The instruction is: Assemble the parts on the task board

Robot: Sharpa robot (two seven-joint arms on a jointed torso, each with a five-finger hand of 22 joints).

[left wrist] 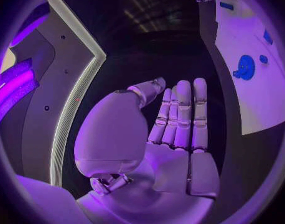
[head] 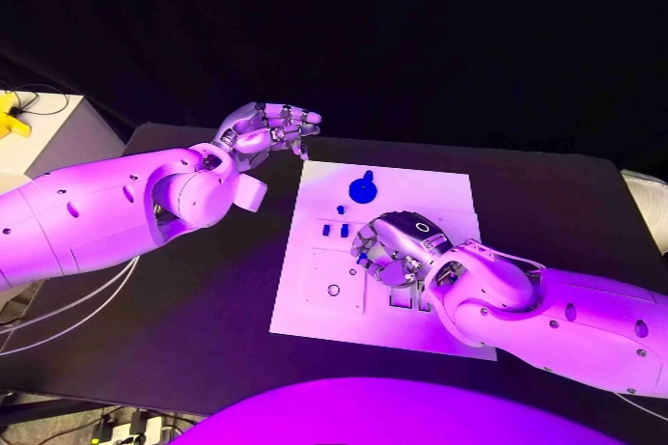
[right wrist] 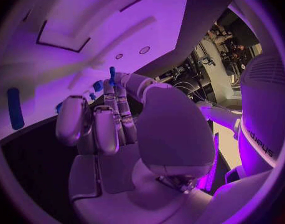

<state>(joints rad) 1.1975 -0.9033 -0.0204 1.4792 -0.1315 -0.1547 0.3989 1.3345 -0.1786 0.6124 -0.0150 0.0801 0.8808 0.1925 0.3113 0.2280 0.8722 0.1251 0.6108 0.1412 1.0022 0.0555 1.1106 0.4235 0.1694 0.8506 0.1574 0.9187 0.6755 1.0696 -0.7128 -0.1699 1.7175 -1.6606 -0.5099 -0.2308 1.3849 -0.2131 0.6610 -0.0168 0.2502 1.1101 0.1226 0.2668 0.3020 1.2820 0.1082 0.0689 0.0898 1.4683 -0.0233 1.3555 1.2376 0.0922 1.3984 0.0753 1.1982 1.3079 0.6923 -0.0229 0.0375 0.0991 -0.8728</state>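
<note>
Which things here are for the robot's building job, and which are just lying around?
For the job:
task board
round blue part
small blue parts
right hand, pinching a blue part

Just around:
yellow object
white side table
cables

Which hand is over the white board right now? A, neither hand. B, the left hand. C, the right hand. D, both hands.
C: the right hand sits over the middle of the board, while the left hand is off its far left corner, above the black table.
</note>
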